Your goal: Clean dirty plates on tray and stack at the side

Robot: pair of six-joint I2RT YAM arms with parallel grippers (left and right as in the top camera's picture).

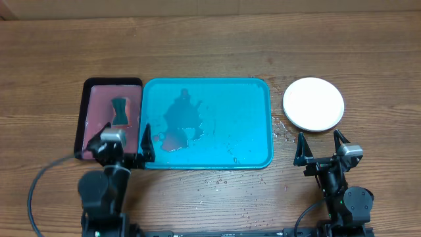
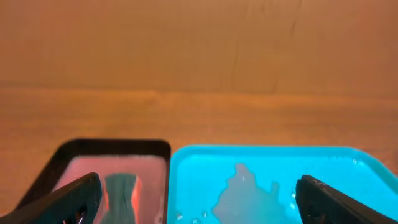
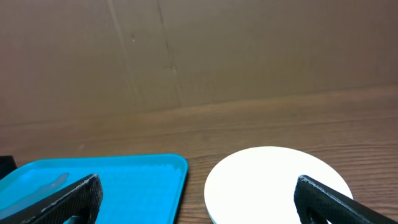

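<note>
From overhead, a round white plastic plate (image 1: 314,104) is seen just right of the large teal-blue rectangular plastic tray (image 1: 243,112), which holds only a puddle (image 1: 181,128). Stacking is judged done, with no further move needed. In the left wrist view, the left gripper (image 2: 199,202) is spread, empty. In the right wrist view, the right gripper (image 3: 200,202) is likewise spread, and the plate appears unsmeared.

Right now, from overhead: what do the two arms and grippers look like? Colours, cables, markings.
Left arm and right arm are black with rounded joint housings. Left gripper and right gripper each have two slim black fingers and a silver-grey block at the wrist. A black cable loops beside the left arm. No legible markings.
</note>
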